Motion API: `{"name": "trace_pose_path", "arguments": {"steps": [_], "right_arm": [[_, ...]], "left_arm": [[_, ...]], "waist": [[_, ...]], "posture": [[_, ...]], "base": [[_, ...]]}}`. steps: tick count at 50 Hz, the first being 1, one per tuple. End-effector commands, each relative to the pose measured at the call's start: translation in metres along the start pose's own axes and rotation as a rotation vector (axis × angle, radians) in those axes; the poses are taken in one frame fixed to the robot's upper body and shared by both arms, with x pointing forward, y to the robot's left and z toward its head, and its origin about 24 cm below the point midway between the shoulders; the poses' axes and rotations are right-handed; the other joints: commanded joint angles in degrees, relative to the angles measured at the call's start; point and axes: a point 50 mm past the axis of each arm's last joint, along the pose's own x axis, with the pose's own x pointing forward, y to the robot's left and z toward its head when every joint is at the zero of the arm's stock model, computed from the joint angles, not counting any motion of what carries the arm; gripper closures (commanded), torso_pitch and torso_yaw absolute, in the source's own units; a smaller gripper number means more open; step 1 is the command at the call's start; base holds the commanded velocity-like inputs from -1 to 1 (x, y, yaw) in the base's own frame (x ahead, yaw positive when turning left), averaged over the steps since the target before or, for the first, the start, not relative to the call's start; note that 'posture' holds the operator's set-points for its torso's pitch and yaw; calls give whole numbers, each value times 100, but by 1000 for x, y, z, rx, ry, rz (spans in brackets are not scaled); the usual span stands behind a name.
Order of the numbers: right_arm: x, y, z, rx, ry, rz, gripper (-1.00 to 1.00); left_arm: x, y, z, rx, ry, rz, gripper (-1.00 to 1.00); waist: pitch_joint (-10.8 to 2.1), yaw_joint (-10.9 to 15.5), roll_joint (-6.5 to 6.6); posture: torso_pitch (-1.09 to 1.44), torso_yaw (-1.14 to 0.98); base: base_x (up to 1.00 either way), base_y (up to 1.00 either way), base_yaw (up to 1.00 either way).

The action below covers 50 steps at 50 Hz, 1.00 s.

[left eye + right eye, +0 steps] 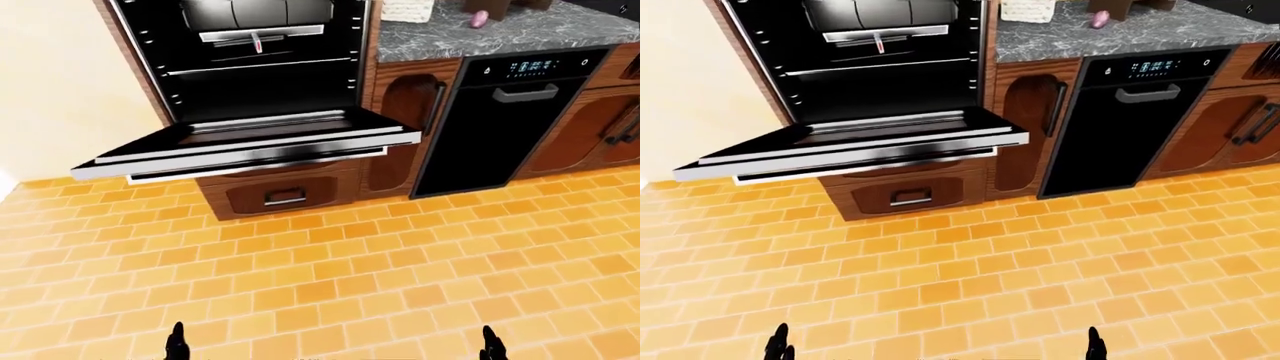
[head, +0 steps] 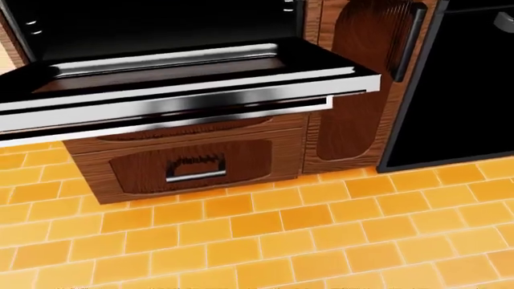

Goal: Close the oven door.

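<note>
The oven door (image 1: 250,142) hangs open, lying almost flat and sticking out from the black oven cavity (image 1: 255,82) over the floor. Its steel handle bar (image 1: 260,159) runs along the outer edge. In the head view the door (image 2: 185,78) fills the upper left. Only the dark tips of my left hand (image 1: 178,343) and right hand (image 1: 490,346) show at the bottom of the left-eye view. Both are low over the tiles and well short of the door. Their fingers are too little in view to tell how they are set.
A wooden drawer (image 1: 285,196) with a metal pull sits under the door. To the right stand a narrow wooden cabinet (image 1: 400,127) and a black dishwasher (image 1: 500,112) beneath a grey stone counter (image 1: 480,34). A cream wall (image 1: 60,90) is at the left, with orange floor tiles (image 1: 350,277) below.
</note>
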Motion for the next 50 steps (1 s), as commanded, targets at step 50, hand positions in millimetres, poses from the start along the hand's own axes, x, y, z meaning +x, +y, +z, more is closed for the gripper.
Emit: {"name": "trace_pose_path", "arguments": {"steps": [50], "right_arm": [[3,0,8,-3,-40,6,-100]], "left_arm": [[5,7,12,3,-57,24,-100]], "waist": [[-64,-21,-364]], "posture": [[0,0]], "base": [[0,27,0]]}}
